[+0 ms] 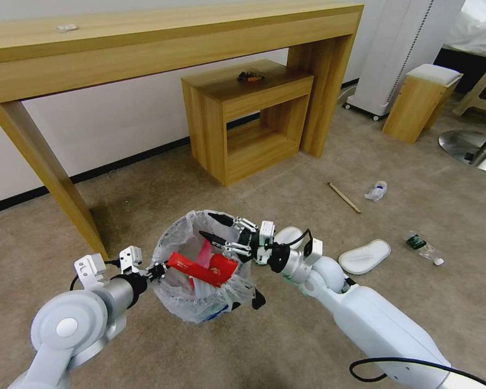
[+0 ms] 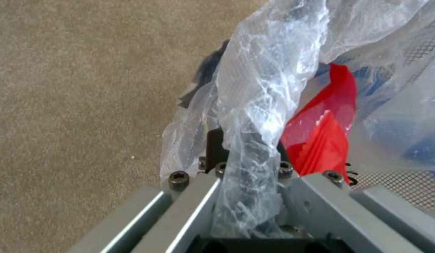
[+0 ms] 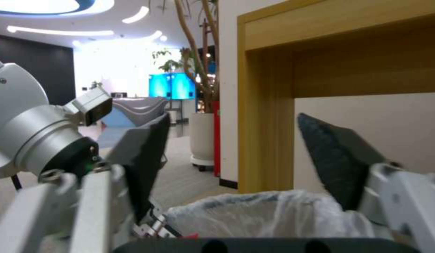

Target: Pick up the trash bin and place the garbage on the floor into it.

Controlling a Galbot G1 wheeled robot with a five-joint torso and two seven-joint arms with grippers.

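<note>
We hold the trash bin [image 1: 202, 270] off the floor [image 1: 146, 189] with the left gripper [image 1: 157, 270], its fingers closed on the rim and the plastic liner [image 2: 255, 105]. The right gripper [image 1: 221, 229] hangs directly over the bin's mouth, jaws spread wide and empty — a red packet [image 1: 202, 268] lies across the opening just below it. To finish this step well, we keep the bin level and lift the right gripper straight up, clear of the liner. Remaining garbage lies well off to the right gripper's outer side: a stick [image 1: 344, 197], a slipper [image 1: 364, 256], crumpled paper [image 1: 376, 190] and a small bottle [image 1: 424, 247].
</note>
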